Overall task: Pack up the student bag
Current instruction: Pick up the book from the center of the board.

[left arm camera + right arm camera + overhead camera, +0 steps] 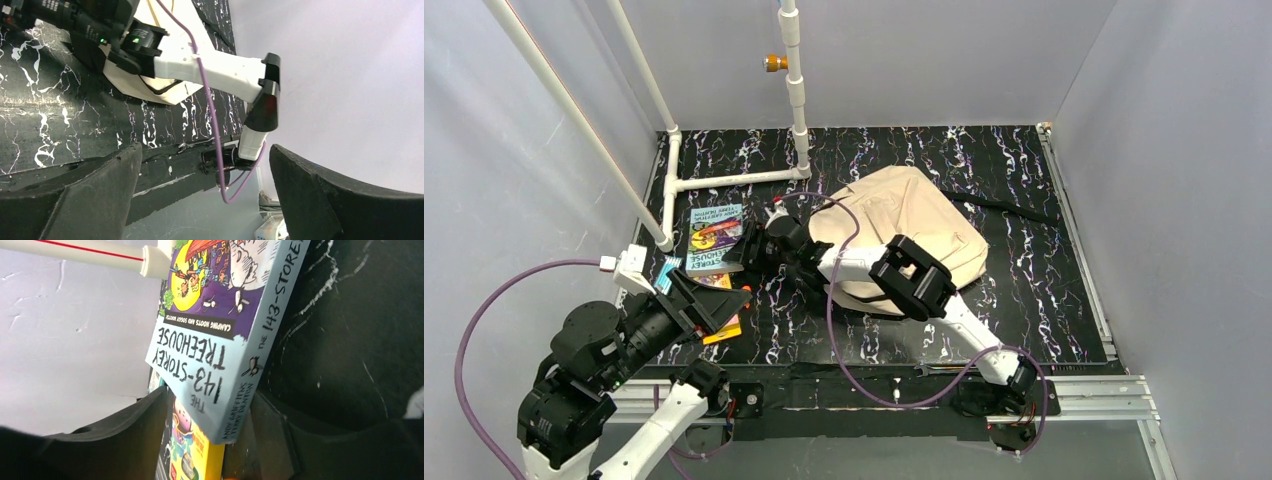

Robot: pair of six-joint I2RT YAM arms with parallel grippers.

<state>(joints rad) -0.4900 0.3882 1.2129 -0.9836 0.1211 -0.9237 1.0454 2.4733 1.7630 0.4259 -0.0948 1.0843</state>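
Right gripper (210, 410) astride book (215, 315), grip unclear | student bag (914, 215) long axis near–far, rounded end far

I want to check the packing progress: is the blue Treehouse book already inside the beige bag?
No, in the top view the Treehouse book lies outside, to the left of the student bag.

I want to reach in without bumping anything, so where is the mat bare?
Apart from a black strap, bare mat lies right of the student bag up to the side rail, and along the far edge behind it. The near middle strip is bare too. Crowded at left: the books, white pipe frame, right claw and left claw.
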